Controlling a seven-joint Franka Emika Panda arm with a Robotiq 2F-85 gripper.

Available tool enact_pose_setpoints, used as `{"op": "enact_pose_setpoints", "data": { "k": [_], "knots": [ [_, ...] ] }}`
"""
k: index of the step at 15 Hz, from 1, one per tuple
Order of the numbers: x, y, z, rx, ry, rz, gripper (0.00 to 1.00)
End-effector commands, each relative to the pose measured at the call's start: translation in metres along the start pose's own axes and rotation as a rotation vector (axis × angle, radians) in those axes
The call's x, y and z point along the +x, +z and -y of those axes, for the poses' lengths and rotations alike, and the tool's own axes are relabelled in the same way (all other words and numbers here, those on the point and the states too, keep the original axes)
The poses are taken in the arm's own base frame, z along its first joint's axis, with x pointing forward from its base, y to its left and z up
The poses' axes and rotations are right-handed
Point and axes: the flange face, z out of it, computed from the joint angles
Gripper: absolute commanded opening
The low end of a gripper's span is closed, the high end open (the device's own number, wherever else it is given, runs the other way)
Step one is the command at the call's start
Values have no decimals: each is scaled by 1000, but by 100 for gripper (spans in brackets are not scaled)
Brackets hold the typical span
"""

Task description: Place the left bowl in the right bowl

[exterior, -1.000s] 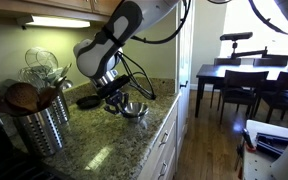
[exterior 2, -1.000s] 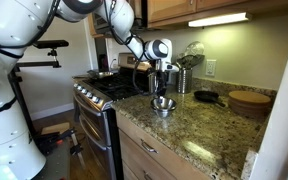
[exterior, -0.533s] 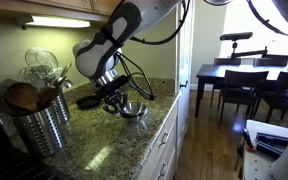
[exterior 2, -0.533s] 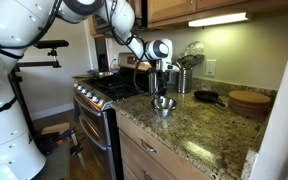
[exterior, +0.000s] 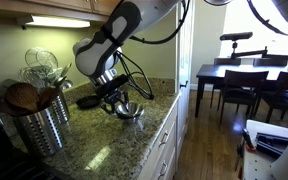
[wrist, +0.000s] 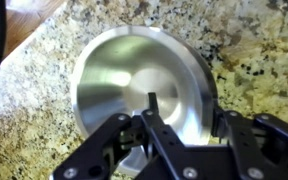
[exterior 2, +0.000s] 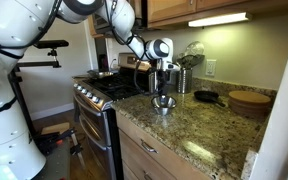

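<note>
The gripper (wrist: 188,113) hangs low over the granite counter (wrist: 39,125). One finger dips inside a shiny steel bowl and the other sits outside its wall, so the jaws straddle the rim. They are no longer pinching it but have let go. The bowl they reach into looks to me like the left bowl (wrist: 134,70). Along its right side a second bright edge shows as a thin crescent, which I take to be the right bowl (wrist: 216,92) sitting beneath it, though it could be only the flared rim. In both exterior views I find just one steel bowl shape under the arm and no twin standing apart, so I judge the nesting done or all but done. What seems left is to lift clear. Farther off stand the utensil canister (exterior: 39,125), the dark pan (exterior 2: 206,97) and the wooden dish (exterior 2: 249,99).
</note>
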Motion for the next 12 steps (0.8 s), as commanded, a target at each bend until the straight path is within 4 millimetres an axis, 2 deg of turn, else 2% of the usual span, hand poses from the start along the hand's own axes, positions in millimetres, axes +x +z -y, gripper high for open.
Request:
{"op": "enact_pose_setpoints", "data": {
  "k": [1,4,6,12],
  "knots": [
    [3,-1,-2,18,21,8,77],
    [2,-2,-3,20,23,7,97],
    [2,-3,-4,20,26,7,100],
    [3,-3,-10,17,33,9,100]
  ]
}}
